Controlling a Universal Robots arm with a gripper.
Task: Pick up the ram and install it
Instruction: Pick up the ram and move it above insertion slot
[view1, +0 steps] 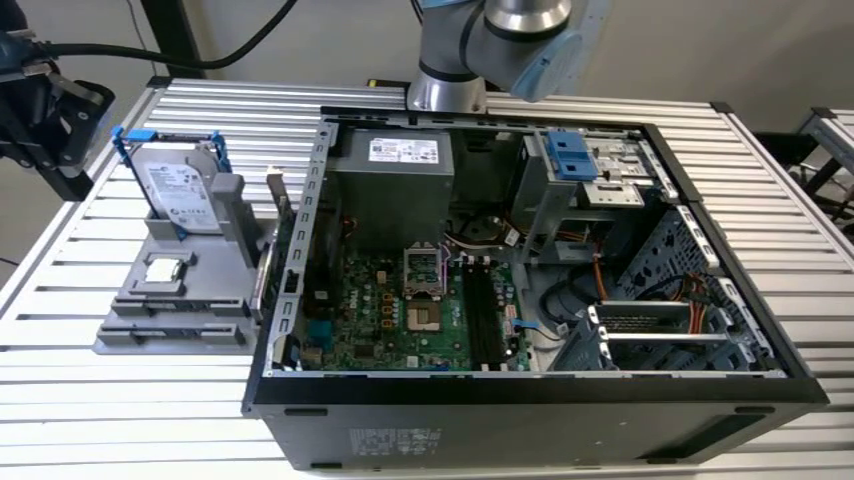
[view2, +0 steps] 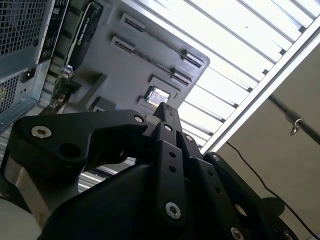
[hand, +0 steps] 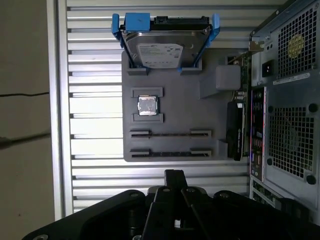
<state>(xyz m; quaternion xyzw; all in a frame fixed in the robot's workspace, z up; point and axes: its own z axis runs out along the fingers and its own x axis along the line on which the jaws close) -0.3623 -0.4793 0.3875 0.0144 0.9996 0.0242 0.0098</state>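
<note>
My gripper (hand: 173, 174) hangs high over the aluminium table, apart from everything, with its black fingers closed together and nothing seen between them; its tip also shows in the second wrist view (view2: 167, 107). Below it lies a grey fixture plate (hand: 172, 102). Two long slotted holders (hand: 170, 134) on the plate each show a thin dark strip edge-on. I cannot tell whether either strip is the ram. The black memory slots (view1: 481, 315) lie on the green motherboard (view1: 387, 315) inside the open computer case (view1: 534, 385).
On the fixture stand a silver hard drive in blue rails (hand: 165, 47), a small square processor chip (hand: 148, 105) and an upright dark expansion card (hand: 235, 131) beside the case wall. The arm's black end with its cable (view1: 47, 110) is at the exterior view's left.
</note>
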